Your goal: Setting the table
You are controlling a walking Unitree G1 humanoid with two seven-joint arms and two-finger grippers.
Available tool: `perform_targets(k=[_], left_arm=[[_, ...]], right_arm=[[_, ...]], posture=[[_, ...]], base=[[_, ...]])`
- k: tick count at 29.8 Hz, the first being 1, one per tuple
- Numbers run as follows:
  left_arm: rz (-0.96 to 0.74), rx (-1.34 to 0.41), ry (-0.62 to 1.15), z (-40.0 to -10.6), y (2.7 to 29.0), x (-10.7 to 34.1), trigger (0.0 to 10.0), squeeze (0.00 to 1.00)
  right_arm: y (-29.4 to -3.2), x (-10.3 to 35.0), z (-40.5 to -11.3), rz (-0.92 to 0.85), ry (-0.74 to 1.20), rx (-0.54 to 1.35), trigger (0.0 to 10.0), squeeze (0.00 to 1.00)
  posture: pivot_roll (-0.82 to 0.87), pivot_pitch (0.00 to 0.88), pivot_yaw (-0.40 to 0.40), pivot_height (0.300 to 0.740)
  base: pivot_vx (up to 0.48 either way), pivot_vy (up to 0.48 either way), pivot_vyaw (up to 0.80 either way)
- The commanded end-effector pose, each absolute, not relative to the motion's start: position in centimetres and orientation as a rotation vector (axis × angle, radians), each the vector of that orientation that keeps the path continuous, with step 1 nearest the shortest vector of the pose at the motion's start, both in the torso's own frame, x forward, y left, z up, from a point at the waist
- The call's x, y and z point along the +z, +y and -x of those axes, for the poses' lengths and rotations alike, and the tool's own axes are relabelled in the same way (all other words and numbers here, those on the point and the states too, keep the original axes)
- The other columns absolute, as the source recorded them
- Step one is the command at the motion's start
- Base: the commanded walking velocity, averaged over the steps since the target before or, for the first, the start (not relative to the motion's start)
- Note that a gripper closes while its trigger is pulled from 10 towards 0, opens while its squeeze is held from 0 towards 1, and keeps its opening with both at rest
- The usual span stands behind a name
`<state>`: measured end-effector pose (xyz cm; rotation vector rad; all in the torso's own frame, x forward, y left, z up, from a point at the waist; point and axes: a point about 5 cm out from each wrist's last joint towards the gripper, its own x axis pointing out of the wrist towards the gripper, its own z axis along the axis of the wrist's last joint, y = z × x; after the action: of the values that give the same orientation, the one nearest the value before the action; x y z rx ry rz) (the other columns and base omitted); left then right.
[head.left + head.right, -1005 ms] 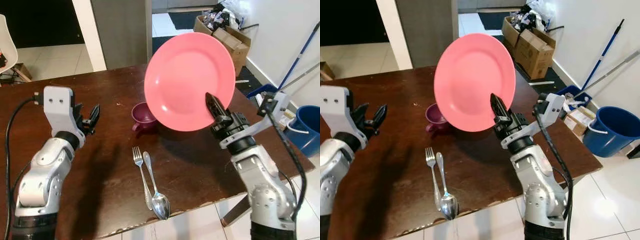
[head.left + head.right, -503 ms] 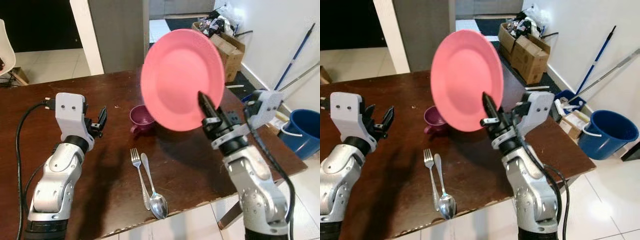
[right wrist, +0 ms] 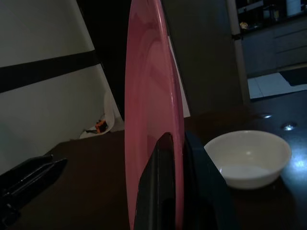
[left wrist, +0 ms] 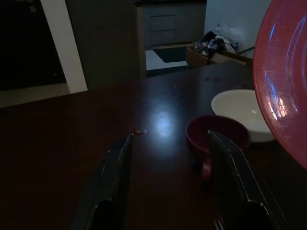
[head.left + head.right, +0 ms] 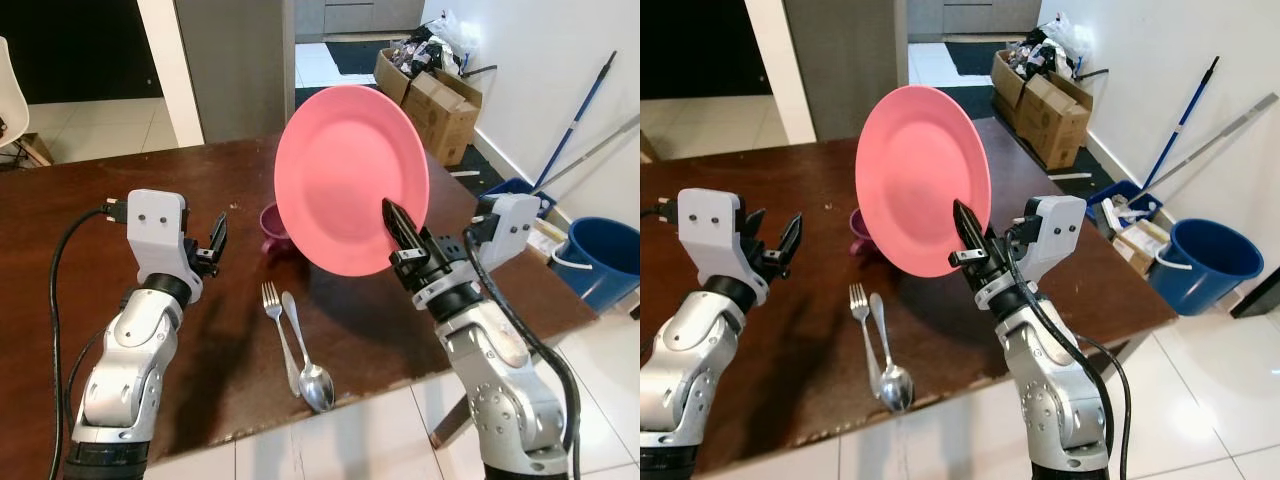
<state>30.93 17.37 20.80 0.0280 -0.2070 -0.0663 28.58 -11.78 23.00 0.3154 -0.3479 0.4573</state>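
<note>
- Pink plate point(image 5: 350, 175) is held upright, on edge, above the dark wooden table point(image 5: 60, 200), pinched at its lower rim by the right gripper point(image 5: 400, 228), whose fingers are closed on either side of the rim as seen in the right wrist view
- A slip is judged the main risk: only a narrow bite of rim is gripped, so the plate could pivot or drop if it is swung or tilted quickly
- The maroon cup point(image 5: 272, 222) sits just behind and below the plate, and a white bowl point(image 3: 247, 158) stands beyond it; either could be struck if the plate is lowered without being moved clear
- The fork point(image 5: 278, 335) and spoon point(image 5: 308, 368) lie side by side near the table's front edge; a plate laid flat too close could be set onto them or push them off
- The left gripper point(image 5: 212, 248) is held over the table with its fingers spread and nothing between them; it could be clipped by the plate if the plate is brought across
</note>
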Motion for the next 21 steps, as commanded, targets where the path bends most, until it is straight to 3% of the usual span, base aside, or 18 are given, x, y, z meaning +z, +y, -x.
perform_targets(k=[1,15,21], left_arm=[[-0.035,-0.056,-0.193,-30.9,17.5,20.28,10.0,0.0],[-0.036,-0.066,-0.194,-30.83,17.35,20.16,10.0,0.0],[-0.042,-0.075,-0.191,-30.86,17.19,20.1,10.0,0.0]], right_arm=[[-11.81,22.63,-28.54,-0.313,-0.341,0.455,10.0,0.0],[-11.9,22.21,-28.59,-0.306,-0.331,0.442,10.0,0.0],[-12.08,22.08,-28.65,-0.311,-0.328,0.429,10.0,0.0]], posture=[[-0.06,0.0,0.065,0.74],[-0.06,0.0,0.071,0.74],[-0.06,0.0,0.072,0.74]], base=[[-0.45,0.0,0.0],[-0.442,0.0,0.0],[0.0,0.0,0.0]])
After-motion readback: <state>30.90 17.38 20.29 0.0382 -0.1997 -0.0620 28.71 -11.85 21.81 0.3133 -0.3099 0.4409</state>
